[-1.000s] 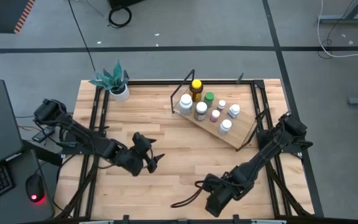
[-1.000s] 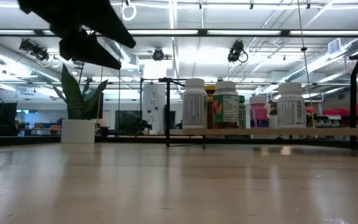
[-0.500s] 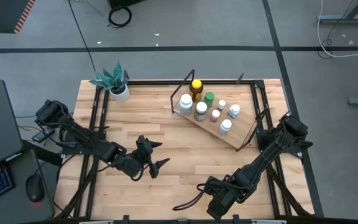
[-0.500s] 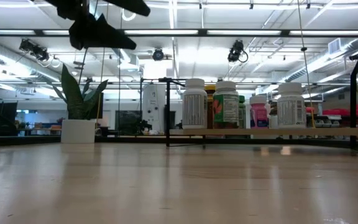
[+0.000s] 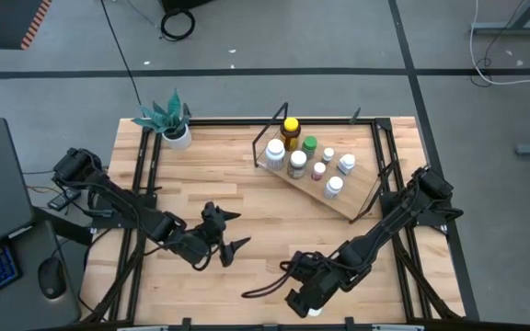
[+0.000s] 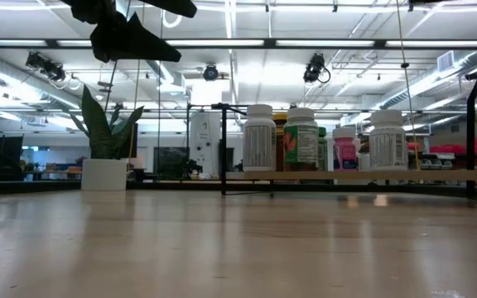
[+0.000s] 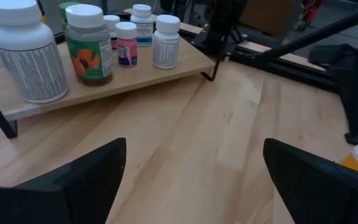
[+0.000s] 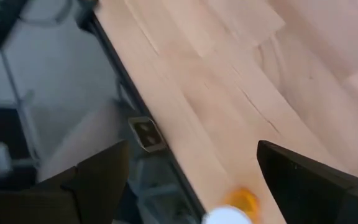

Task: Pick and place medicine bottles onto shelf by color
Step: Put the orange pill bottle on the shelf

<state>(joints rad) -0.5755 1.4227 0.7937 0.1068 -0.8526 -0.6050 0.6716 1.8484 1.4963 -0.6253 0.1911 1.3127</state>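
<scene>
1. Bench (image 5: 247, 198): pale wood planks, black frame rails.
2. Shelf (image 5: 357, 195) at far right; medicine bottles (image 5: 298, 164) stand on it.
3. My left claw (image 5: 231, 230) hangs mid-bench, fingers apart, empty.
4. My right claw (image 5: 304, 302) at near edge, fingers apart, above an amber bottle (image 8: 232, 208).
5. Room behind: ceiling strip lights; potted plant (image 6: 106, 149) on the bench's far left corner.

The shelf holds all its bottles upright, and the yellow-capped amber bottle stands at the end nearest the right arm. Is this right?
Not quite. The high view shows the yellow-capped amber bottle at the far end of the shelf, the end toward the potted plant, away from the right arm. The bottles do stand upright.
</scene>
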